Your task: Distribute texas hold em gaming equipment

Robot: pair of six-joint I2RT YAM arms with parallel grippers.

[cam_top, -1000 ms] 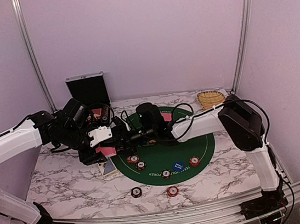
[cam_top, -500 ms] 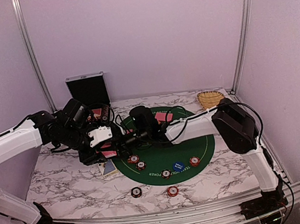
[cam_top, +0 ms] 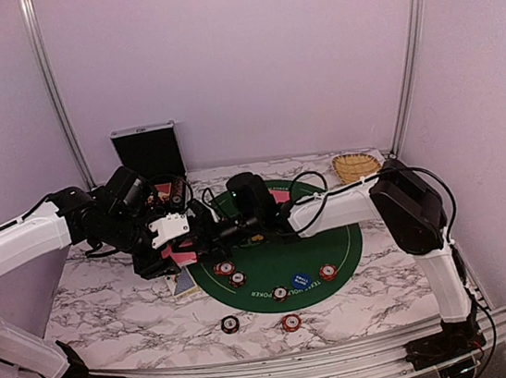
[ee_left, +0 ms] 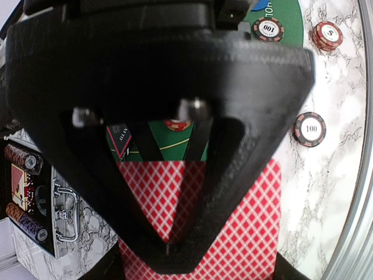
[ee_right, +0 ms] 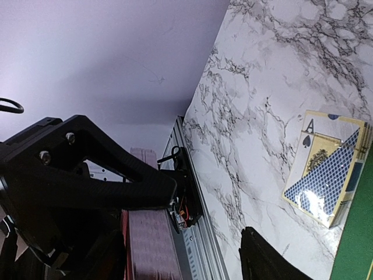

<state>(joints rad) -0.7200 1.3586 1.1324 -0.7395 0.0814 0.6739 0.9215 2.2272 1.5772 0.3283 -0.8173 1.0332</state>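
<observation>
My left gripper is shut on a stack of red-checked playing cards, held above the table's left side. The right gripper reaches across the green mat to meet it. In the right wrist view the stack's edge lies between the right gripper's open jaws, with a gap left to the near finger. Several poker chips and a blue disc button lie on the mat. Two chips rest on the marble in front. A dark triangular marker shows under the left gripper.
A blue-patterned card box with an ace of spades on it lies at the mat's left edge. The black hinged case stands open at the back left, chips inside. A wicker basket sits at the back right.
The right wrist swung a little left towards the held cards and came back. The left arm and its cards stayed put.
</observation>
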